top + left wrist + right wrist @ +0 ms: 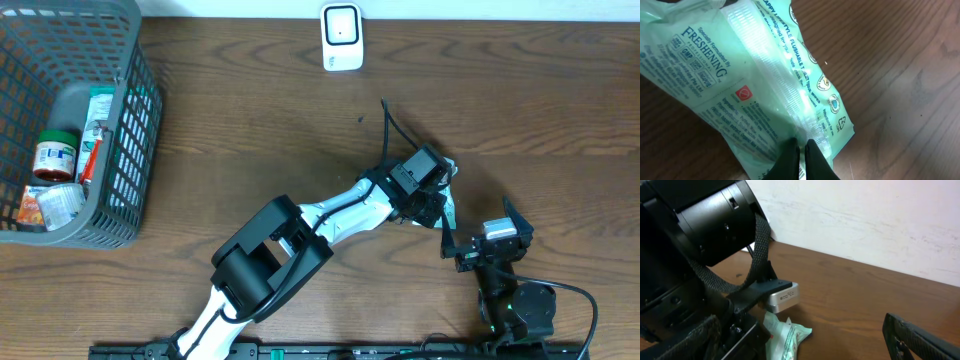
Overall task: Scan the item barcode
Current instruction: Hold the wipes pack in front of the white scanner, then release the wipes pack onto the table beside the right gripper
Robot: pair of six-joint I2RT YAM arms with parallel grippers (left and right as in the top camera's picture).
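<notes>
The item is a pale green pack of flushable wipes (pixel 765 75), lying on the wooden table. My left gripper (pixel 802 146) is shut just over the pack, not holding it. From overhead the left gripper (pixel 425 195) covers most of the pack (pixel 449 208), right of centre. My right gripper (pixel 480 228) stands open just right of it with nothing between its fingers. In the right wrist view one corner of the pack (pixel 790 336) sticks out under the left arm, with one of my fingers (pixel 920 341) to the right. The white scanner (pixel 341 37) stands at the far edge.
A grey mesh basket (pixel 125 100) at the far left holds several groceries. The left arm (pixel 300 230) stretches diagonally from the bottom left towards the middle. Bare brown tabletop lies between the pack and the scanner.
</notes>
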